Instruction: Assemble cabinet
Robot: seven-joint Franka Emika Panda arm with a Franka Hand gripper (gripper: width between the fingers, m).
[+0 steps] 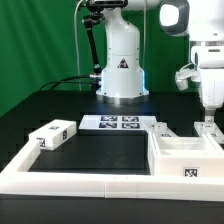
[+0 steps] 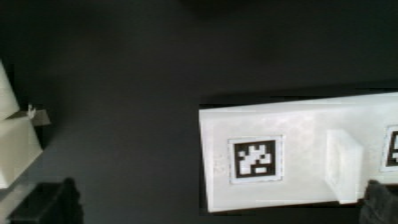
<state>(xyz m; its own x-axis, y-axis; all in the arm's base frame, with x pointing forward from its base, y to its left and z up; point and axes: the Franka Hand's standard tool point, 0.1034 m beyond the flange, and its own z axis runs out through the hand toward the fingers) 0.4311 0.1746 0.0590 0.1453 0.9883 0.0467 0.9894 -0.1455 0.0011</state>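
In the exterior view, the cabinet body [image 1: 172, 160] sits on the black table [image 1: 100, 150] at the exterior view's right, just inside the white rail [image 1: 80, 183]. Its hollow opens upward and a tagged face is turned toward the camera. The frame edge cuts it off, so its long axis cannot be told. A small drawer block [image 1: 55, 133] lies well apart at the exterior view's left, its long axis running slantwise and its tagged end toward the near left. The marker board [image 1: 118, 123] lies flat between them, in front of the robot base [image 1: 120, 65]. The gripper [image 1: 207, 122] hangs over a separate tagged panel behind the body. Contact cannot be judged. In the wrist view, the gripper [image 2: 210, 205] has its dark fingers [image 2: 45, 205] spread wide at opposite corners, holding nothing, above the flat white panel, which shows one full tag, part of another, and a raised ridge between them.
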